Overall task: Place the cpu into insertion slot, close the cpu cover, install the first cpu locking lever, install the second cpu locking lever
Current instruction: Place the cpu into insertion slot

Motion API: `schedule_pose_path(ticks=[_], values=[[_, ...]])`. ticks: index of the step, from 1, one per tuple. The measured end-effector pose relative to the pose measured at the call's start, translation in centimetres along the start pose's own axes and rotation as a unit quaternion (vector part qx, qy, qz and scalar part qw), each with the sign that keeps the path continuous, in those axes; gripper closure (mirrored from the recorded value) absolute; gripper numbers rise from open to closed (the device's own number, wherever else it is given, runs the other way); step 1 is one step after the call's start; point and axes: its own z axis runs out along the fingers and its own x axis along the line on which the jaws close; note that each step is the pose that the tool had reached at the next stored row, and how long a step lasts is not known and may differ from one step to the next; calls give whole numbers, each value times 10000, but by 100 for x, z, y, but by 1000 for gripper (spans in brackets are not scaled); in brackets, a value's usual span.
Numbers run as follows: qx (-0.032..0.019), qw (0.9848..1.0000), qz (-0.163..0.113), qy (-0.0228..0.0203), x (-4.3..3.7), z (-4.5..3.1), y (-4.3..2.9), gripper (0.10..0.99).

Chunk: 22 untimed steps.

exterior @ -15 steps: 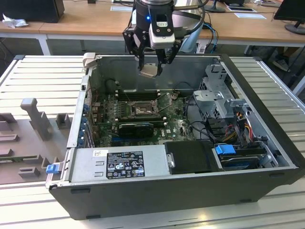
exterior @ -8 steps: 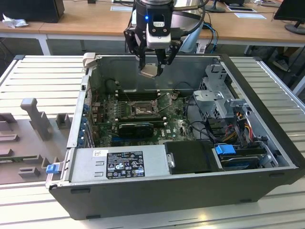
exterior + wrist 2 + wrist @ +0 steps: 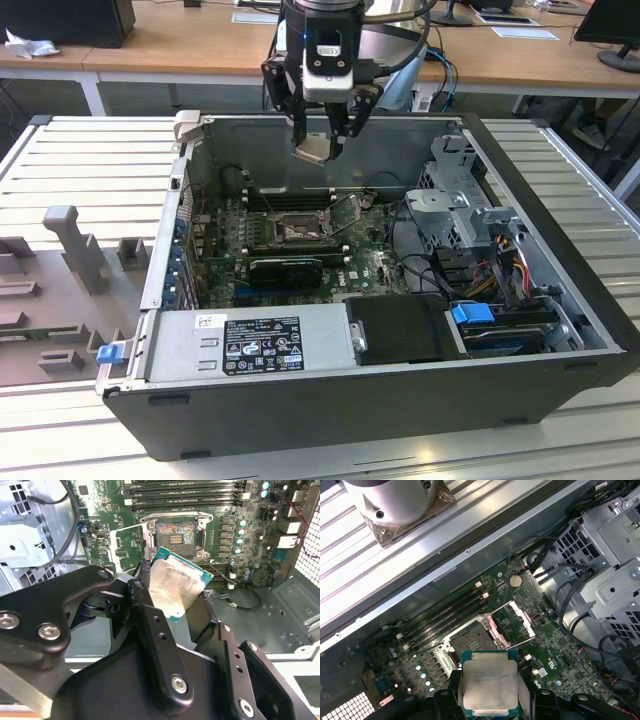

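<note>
Under the fingers (image 3: 352, 118), open computer case (image 3: 400, 395) on slatted surface (image 3: 90, 165); power supply (image 3: 250, 345), drive cage (image 3: 450, 200) and cables (image 3: 503, 268) well below.

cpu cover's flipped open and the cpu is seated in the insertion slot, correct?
Not seated. The cpu cover is flipped open, but the gripper holds the cpu clear of the insertion slot, whose pin field is bare in the second wrist view.
</note>
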Motion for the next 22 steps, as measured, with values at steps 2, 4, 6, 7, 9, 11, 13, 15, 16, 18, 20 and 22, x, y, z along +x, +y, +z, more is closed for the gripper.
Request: schedule_pose_path(ticks=[2,4,6,7,9,11,13,15,16,18,20,22], values=[[0,10000,93,-9,0,1,0,553],[-1,9998,192,-18,0,3,0,553],[-3,9997,262,-24,0,3,0,553],[-3,9996,298,-27,0,4,0,553],[-3,9992,393,-37,0,4,0,553],[-4,9988,487,-46,0,5,-1,553],[-6,9983,576,-54,0,5,-1,553],[-8,9977,682,-63,0,6,-1,553],[-9,9972,744,-68,0,6,-1,553],[-11,9963,861,-79,0,7,-1,553],[-13,9956,930,-85,0,7,-1,553],[-15,9946,1035,-94,0,9,-1,553]])
